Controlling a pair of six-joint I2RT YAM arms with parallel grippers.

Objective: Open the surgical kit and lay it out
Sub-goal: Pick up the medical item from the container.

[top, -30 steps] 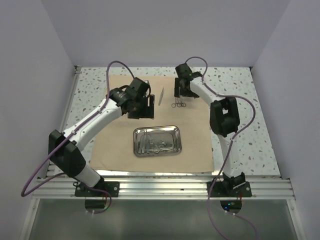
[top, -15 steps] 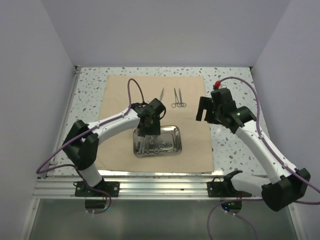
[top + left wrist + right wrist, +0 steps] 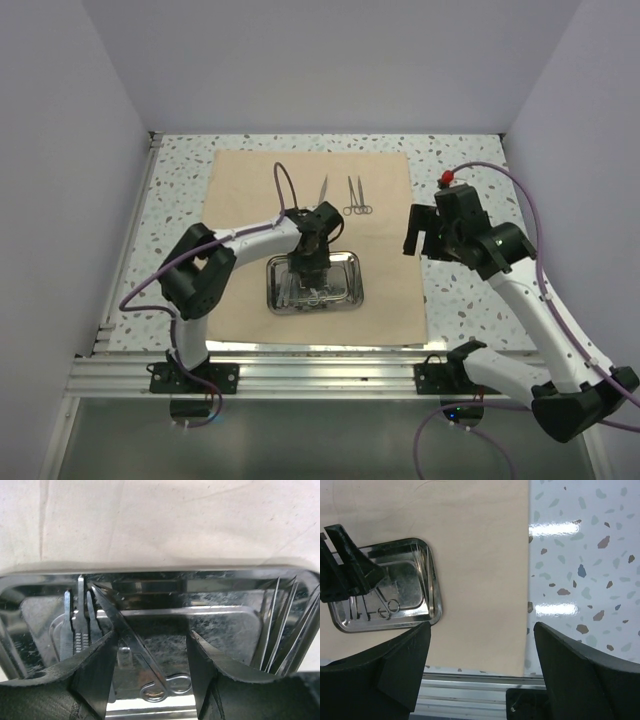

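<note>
Over the steel tray, mid-frame in the top view: our left pincer is poised on the next instrument.

We see the speckled worktop bearing the tan cloth wrap, spread flat. The tray sits at the cloth's lower middle, with laid-out instruments near its upper edge. Our left pincer, wide and empty, straddles the scissors lying flat in the tray. The right pincer, also wide and empty, hangs over the cloth's right edge. As we close, slim steel may slip, or the fingers may snag the neighbouring handles and drag the tray.
</note>
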